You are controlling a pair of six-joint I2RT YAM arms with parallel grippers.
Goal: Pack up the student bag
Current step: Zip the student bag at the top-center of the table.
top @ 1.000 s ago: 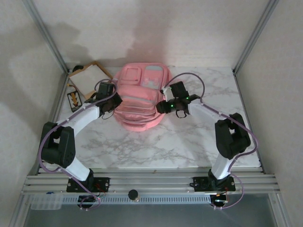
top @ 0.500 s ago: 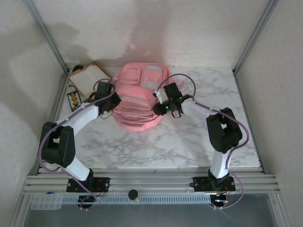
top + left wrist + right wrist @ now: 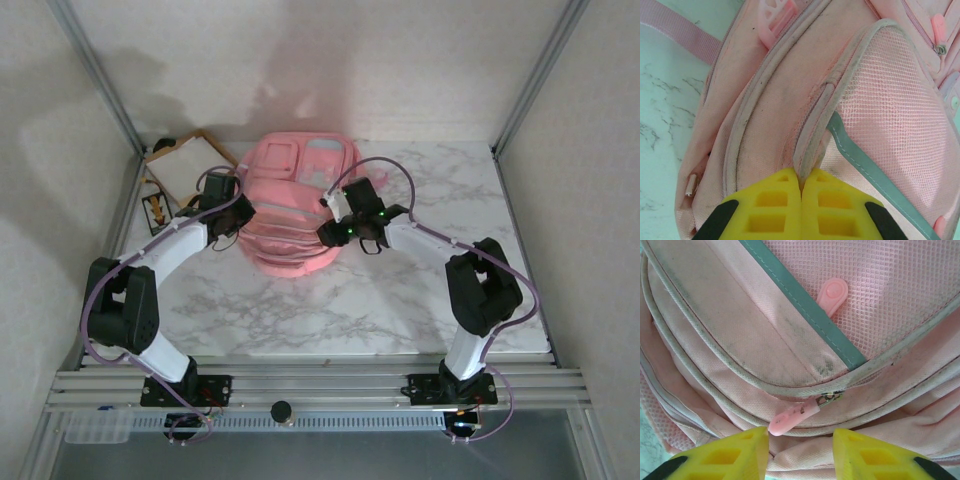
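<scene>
Your right gripper (image 3: 800, 436) has swung leftward over the last second, from a little further right at the student bag's near right flank, and its jaws stand apart. In its wrist view they now straddle a pink zipper pull (image 3: 792, 419) hanging from a slider on one of the bag's zip lines. The pull's free end sits just beside one finger but is not yet pinched. Your left gripper (image 3: 800, 176) has not budged: it stays clamped shut on a ridge of grey piping (image 3: 812, 135) on the bag's left side, steadying the fabric. The bag lies where it was, at the back centre of the marble table (image 3: 400, 290), with the shallow cardboard box (image 3: 190, 165) off to its left. The approach looks finished and the zip still reads as closed, so you are lined up to close on the pull and draw it along, with the left hold as your anchor. Watch that the pull does not slip out as you close.
</scene>
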